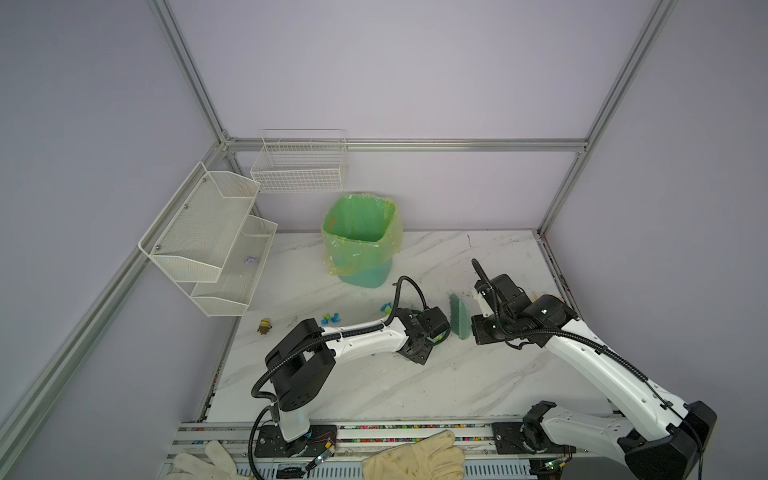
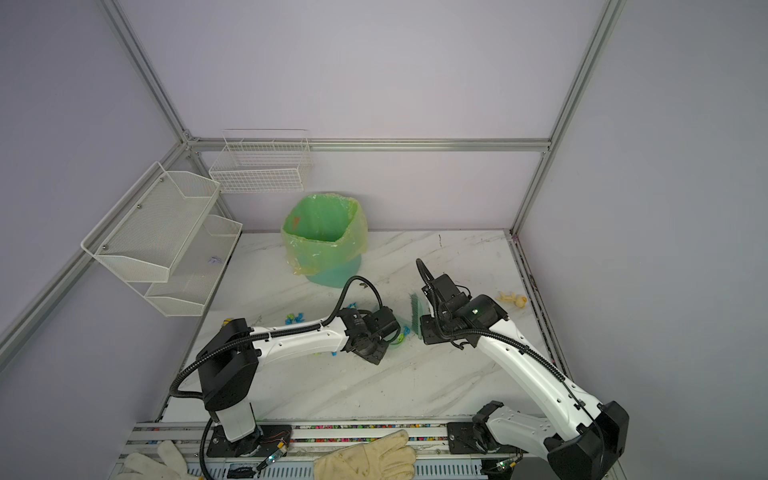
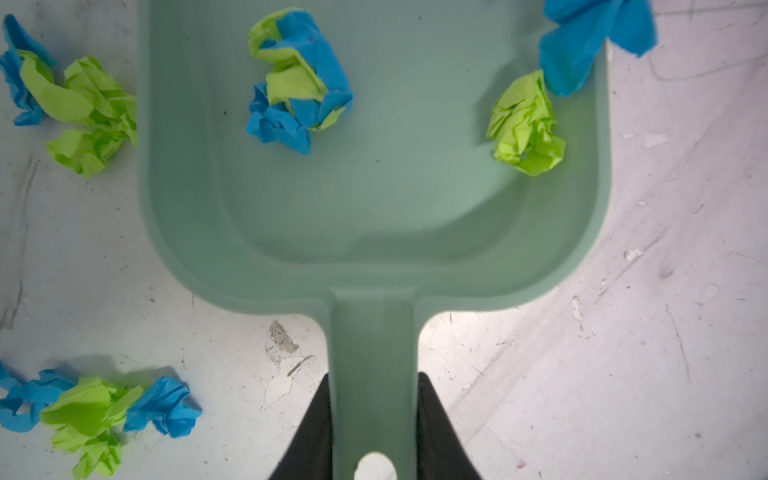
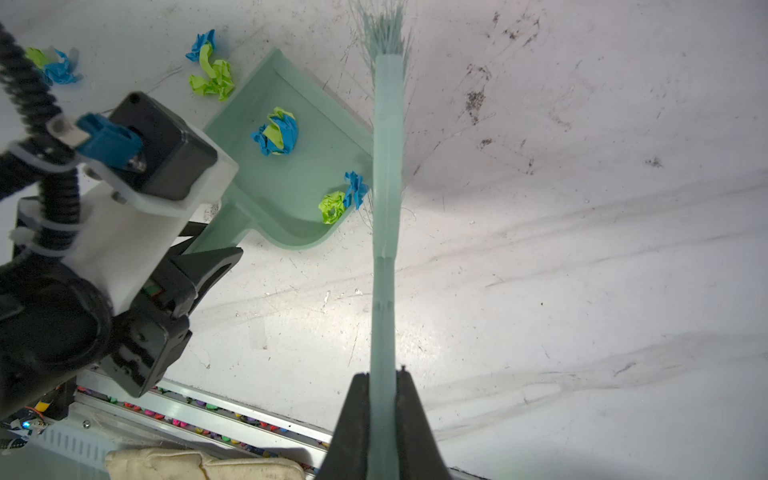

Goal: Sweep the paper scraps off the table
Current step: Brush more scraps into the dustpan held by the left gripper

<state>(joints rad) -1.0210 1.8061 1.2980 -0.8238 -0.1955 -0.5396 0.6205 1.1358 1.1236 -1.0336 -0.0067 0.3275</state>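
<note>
My left gripper (image 3: 374, 378) is shut on the handle of a pale green dustpan (image 3: 374, 199) that lies flat on the white marbled table (image 1: 415, 386). Two paper scraps (image 3: 297, 79) (image 3: 525, 124) of blue and lime-green lie in the pan, and a blue one (image 3: 590, 37) sits at its rim. More scraps (image 3: 79, 112) (image 3: 95, 411) lie on the table beside the pan. My right gripper (image 4: 382, 374) is shut on the handle of a green brush (image 4: 386, 187), whose head is held up over the table to the right of the pan. Loose scraps (image 1: 330, 319) also show in a top view.
A bin (image 1: 361, 241) with a green liner stands at the back of the table. A small yellow toy figure (image 1: 264, 326) stands near the left edge, a wooden toy (image 2: 513, 298) near the right rail. White mesh shelves (image 1: 208, 241) hang at the left. Gloves (image 1: 415, 459) lie on the front rail.
</note>
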